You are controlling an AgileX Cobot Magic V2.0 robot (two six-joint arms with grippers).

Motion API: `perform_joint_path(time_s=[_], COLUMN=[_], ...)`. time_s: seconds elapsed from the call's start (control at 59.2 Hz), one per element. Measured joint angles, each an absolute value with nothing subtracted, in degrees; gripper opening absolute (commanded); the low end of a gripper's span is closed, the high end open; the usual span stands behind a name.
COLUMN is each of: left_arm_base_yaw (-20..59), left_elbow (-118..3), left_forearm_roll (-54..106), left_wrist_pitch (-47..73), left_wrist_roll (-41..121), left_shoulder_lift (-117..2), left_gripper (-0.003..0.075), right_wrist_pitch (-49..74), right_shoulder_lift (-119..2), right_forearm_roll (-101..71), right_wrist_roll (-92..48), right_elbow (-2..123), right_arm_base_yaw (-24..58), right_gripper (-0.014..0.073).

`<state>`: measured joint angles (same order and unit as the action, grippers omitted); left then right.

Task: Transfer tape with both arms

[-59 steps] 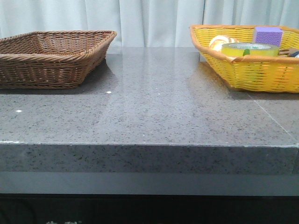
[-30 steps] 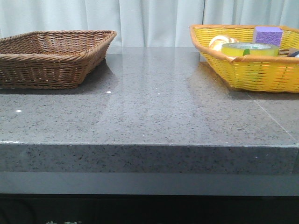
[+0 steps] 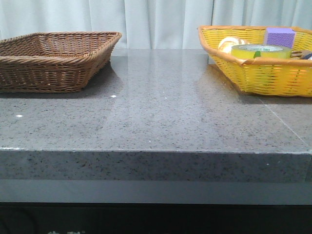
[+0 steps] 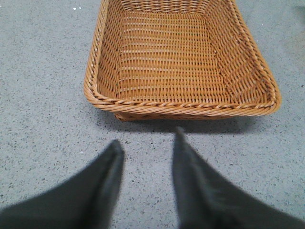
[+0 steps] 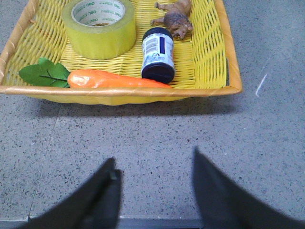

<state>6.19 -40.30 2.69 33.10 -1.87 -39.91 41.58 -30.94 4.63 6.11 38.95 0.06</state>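
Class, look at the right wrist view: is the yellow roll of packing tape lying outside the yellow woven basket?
No, the translucent yellow roll of packing tape lies inside the yellow woven basket, behind the orange toy carrot.

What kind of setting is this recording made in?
Probably a staged robot test bench, not a home: a bare grey speckled stone table before a plain pale curtain, with a brown wicker basket and a yellow basket of assorted props.

Even, bright light is cast from above — pale sheen is seen on the surface (image 3: 161, 97), soft shadows under each basket (image 4: 181, 107). The near fingers (image 4: 100, 191) are blurred.
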Motion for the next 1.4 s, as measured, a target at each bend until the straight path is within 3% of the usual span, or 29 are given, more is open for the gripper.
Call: perform_joint_path(time_s=[0.068,0.405,0.591,1.047,1.402], left_arm_base_yaw=[6.2,6.5,12.8,37.4,40.0], left_elbow=[-40.3,-40.8,-43.0,-44.9,-44.9], left_forearm_roll=[2.6,2.6,3.2,3.4,3.5], left_wrist_pitch=[32.7,32.3,32.3,29.1,28.8], left_wrist_roll=[-1.9,-1.0,-0.4,0.0,0.0], left_shoulder_lift=[-39.9,-39.9,-39.9,-39.9,-39.9], left_gripper=[0.0515,0.0513,0.0513,0.0513,0.0513], right_wrist_pitch=[41.8,43.4,44.7,53.5,58.8], right_shoulder_lift=[-30.9,-31.3,-35.2,-63.6,-87.6], right_forearm_roll=[4.6,4.0,2.2,-1.1,-1.2], right_wrist_roll=[6.1,6.1,6.1,3.4,2.2], right_elbow=[39.0,39.4,44.2,68.0,89.0], right_arm_base_yaw=[0.1,0.1,0.1,0.2,0.2], right_gripper=[0.0549,0.0549,0.0549,0.0549,0.0549])
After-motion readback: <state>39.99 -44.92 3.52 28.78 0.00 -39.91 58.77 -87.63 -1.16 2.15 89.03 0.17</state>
